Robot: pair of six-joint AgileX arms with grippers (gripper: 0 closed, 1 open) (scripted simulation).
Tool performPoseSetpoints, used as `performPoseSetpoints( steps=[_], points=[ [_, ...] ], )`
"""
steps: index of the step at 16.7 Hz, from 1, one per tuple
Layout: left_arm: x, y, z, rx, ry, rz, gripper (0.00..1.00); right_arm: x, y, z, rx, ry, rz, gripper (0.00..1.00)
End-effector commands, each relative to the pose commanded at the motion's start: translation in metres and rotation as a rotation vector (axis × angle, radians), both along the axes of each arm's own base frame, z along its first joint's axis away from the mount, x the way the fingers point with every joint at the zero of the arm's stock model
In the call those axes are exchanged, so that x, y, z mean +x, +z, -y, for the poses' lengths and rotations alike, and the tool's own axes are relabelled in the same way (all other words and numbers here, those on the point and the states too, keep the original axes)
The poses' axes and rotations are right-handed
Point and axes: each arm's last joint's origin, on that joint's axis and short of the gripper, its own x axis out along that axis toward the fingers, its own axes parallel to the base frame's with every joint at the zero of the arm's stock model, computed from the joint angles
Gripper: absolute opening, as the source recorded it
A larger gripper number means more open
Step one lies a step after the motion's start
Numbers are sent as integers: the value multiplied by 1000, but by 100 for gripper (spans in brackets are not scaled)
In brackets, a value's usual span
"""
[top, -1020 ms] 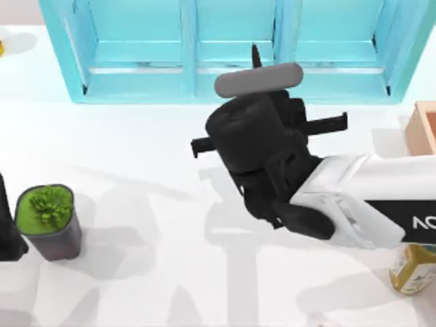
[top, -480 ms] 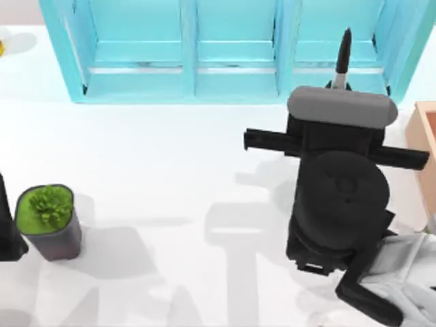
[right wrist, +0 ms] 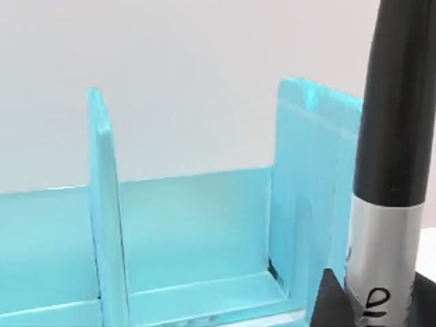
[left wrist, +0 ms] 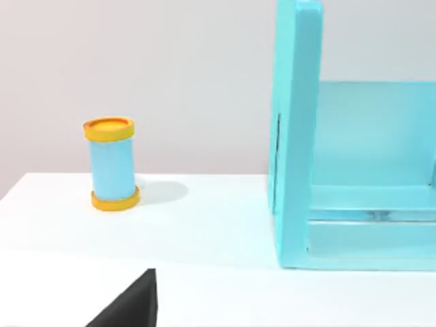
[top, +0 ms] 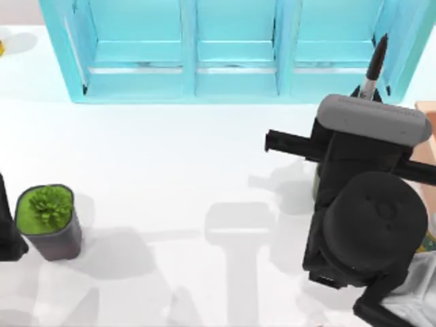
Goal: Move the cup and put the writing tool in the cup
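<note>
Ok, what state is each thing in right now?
Marker: upright, held by the right gripper at the table's right.
Cup: mostly hidden under that arm.
Potted plant: upright, near the table's left edge.
Blue-and-yellow canister: upright.
Left gripper: parked at the left edge.

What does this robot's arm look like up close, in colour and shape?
The right arm has a bulky, rounded matte-black wrist, a light grey rounded bar across its top and thin black bars jutting sideways. Behind it sits a white angular casing. The left arm is a black shape at the table's left edge.
</note>
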Motion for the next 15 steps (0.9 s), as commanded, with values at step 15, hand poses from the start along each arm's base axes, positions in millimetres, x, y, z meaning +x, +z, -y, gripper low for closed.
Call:
performPoseSetpoints(
  steps=[15],
  points=[
    [0, 0, 0, 0, 0, 0, 100, 32, -14, 8, 0, 2, 1, 0]
  ],
)
